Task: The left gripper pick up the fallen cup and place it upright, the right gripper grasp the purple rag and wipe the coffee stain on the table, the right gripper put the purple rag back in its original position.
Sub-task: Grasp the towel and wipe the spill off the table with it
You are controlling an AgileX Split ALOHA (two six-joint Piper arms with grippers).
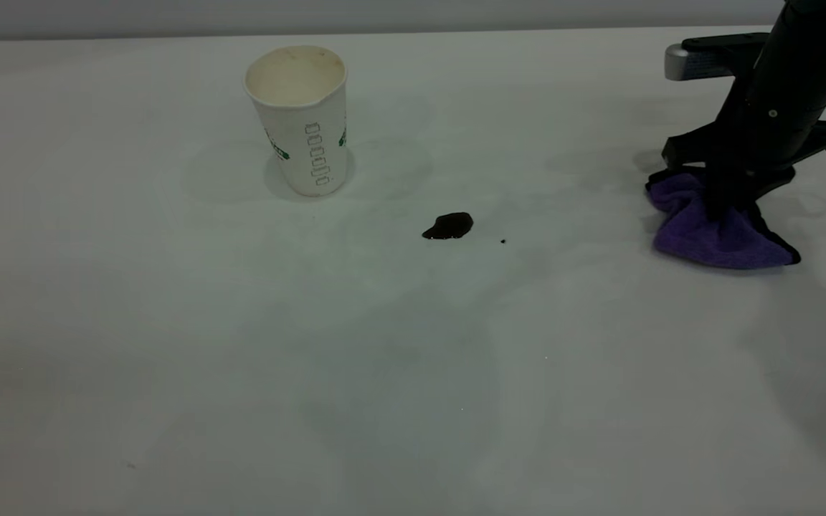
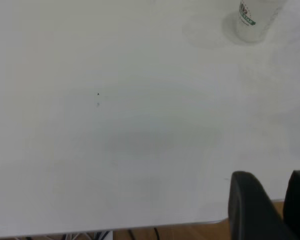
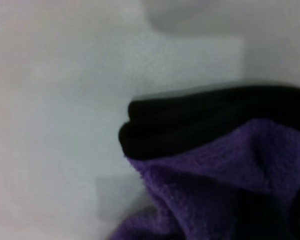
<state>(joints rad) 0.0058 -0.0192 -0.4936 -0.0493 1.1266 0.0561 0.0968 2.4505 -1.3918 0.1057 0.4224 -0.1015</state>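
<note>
Cup (image 1: pixel 300 118) upright on the bench (image 1: pixel 241 373), left of centre toward the back in exterior view, mouth open, cream inside, green print on the side. Also visible at the edge of left wrist view (image 2: pixel 252 20), standing, well apart from the left end effector (image 2: pixel 272 200).

Coffee stain (image 1: pixel 448 226) dark and glossy, on the bench between cup and purple rag (image 1: pixel 715 226), apart from both. Tiny dark speck (image 1: pixel 502 241) just beside the stain on the rag side.

Purple rag bunched up at the far right of the bench, black edging showing, lower part resting on the surface. Right end effector (image 1: pixel 725 201) straight down on the rag, closed around a pinched-up fold of cloth at its top. Right wrist view filled with purple cloth (image 3: pixel 215 190) and a black edge, bench behind.

Left end effector back near the bench edge, two dark fingers (image 2: pixel 250 200) with a gap between them, holding nothing.
</note>
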